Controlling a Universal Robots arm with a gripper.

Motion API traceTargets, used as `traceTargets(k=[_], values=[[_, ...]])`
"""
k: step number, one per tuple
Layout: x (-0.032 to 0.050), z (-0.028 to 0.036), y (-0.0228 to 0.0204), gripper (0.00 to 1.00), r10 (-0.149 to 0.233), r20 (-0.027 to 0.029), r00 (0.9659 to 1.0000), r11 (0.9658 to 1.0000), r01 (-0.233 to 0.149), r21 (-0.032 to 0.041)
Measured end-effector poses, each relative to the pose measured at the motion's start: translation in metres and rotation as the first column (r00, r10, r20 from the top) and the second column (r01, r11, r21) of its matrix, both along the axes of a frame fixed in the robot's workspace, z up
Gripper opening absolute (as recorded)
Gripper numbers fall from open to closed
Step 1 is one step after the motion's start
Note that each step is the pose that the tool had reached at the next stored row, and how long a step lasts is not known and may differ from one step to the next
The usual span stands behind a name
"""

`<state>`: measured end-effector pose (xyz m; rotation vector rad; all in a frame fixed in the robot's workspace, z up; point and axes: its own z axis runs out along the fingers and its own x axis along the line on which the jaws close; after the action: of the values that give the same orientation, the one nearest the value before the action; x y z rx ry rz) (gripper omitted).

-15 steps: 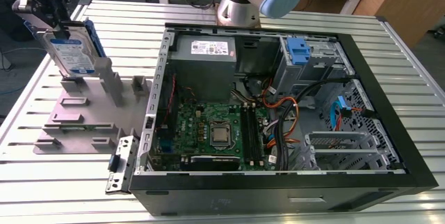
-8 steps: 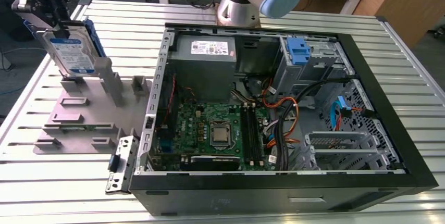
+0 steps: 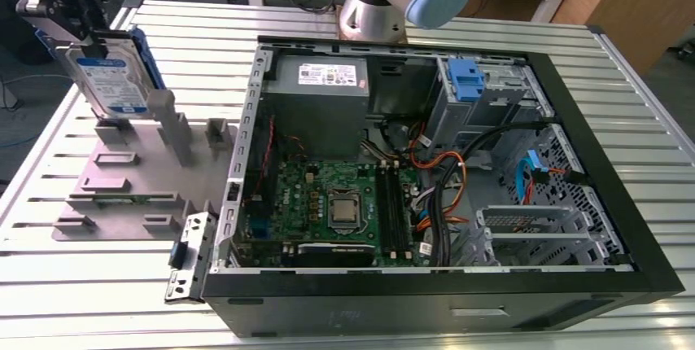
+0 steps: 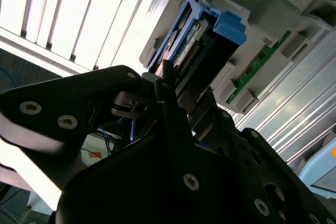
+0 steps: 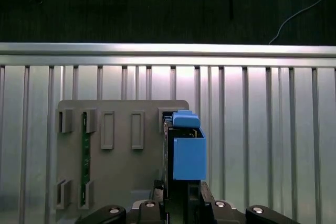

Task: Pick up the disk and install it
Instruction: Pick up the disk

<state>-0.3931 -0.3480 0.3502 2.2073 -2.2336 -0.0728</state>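
The disk (image 3: 109,77) is a silver drive with a white-and-blue label and blue side rails. It stands on edge over the back of the grey holder plate (image 3: 120,183), at the exterior view's left. My gripper (image 3: 78,39) comes down from above and is shut on the disk's top edge. Whether the disk's lower edge still rests in the plate's slot cannot be told. The first wrist view looks down on the disk's blue handle (image 5: 186,150) beside the holder plate (image 5: 121,150). In the second wrist view the disk (image 4: 210,32) sits between the dark fingers (image 4: 167,90).
An open computer case (image 3: 565,122) lies on the slatted metal table (image 3: 98,285), at the exterior view's right. Inside are a grey power-supply box (image 3: 321,94), an upright blue latch (image 3: 465,81), a green motherboard (image 3: 325,199) and loose cables. The arm's base (image 3: 380,0) stands behind the case.
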Motion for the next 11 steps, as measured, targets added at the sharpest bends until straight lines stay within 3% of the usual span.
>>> traceTargets(k=[11], values=[[0.0000, 0.0182, 0.0000, 0.35, 0.000, 0.0000, 1.0000, 1.0000, 0.000, 0.0001]])
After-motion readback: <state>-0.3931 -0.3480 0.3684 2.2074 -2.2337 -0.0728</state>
